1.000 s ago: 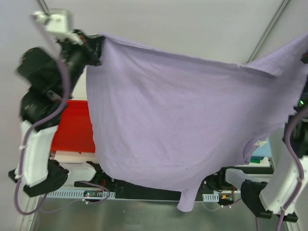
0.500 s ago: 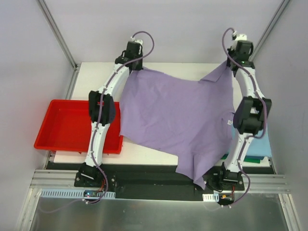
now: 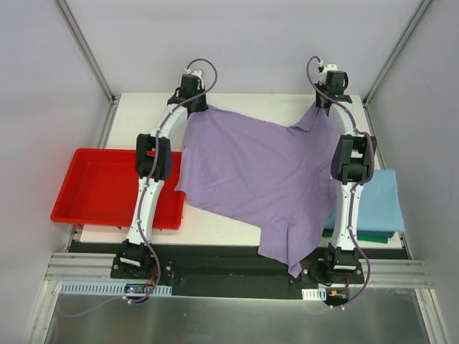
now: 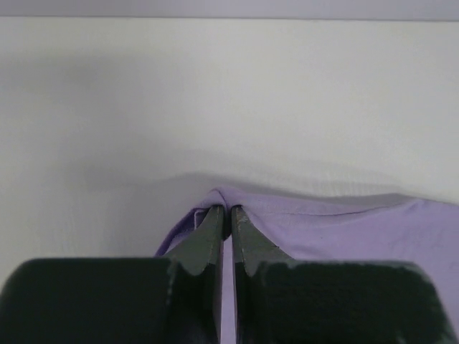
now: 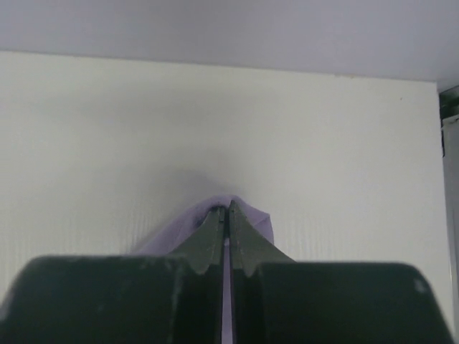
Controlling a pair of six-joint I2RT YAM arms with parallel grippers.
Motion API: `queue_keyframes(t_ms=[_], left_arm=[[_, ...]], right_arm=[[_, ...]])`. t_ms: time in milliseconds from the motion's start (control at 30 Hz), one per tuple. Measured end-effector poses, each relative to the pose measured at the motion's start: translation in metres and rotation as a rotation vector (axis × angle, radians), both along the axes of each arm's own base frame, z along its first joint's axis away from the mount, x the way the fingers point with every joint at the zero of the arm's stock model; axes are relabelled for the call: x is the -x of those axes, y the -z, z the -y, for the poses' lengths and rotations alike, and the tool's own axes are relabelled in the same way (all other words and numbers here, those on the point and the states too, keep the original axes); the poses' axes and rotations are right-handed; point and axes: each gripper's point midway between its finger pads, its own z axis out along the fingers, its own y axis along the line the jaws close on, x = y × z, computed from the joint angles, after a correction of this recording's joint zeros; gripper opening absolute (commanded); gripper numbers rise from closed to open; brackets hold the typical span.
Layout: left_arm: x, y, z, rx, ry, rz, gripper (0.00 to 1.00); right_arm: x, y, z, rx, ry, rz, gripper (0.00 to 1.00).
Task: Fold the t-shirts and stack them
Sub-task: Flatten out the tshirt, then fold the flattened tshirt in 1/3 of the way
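bright, even light overhead
soft shadow on the table (image 4: 143, 107) by the lavender t-shirt (image 4: 344, 222); wrist views slightly blurred.

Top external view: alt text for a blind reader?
The left gripper and right gripper each pinch a far corner of the lavender t-shirt, spread across the white table. A red tray at left; light blue t-shirt at right.

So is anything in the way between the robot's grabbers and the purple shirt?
No, nothing visible is in the way. The left gripper and the right gripper are each pinched shut on an edge of the lavender t-shirt, over the far side of the table. The cloth sits right at their fingertips.
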Motion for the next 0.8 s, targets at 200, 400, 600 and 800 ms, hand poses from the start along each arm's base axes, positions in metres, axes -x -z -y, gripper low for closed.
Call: queue_keyframes(t_ms=[200, 400, 600, 800], left_arm=[[-0.007, -0.011, 0.008, 0.054, 0.026, 0.042, 0.00], [-0.006, -0.014, 0.013, 0.064, 0.062, 0.054, 0.00], [0.024, -0.015, 0.010, 0.027, 0.130, 0.013, 0.00], [0.056, -0.051, 0.008, 0.018, 0.178, 0.025, 0.00]], right_arm=[[-0.007, -0.018, -0.001, 0.028, -0.012, 0.044, 0.01], [0.003, -0.017, 0.003, 0.055, -0.019, 0.006, 0.00], [0.033, -0.037, 0.003, 0.074, -0.030, -0.043, 0.00], [0.091, -0.065, 0.007, 0.097, 0.020, -0.133, 0.00]])
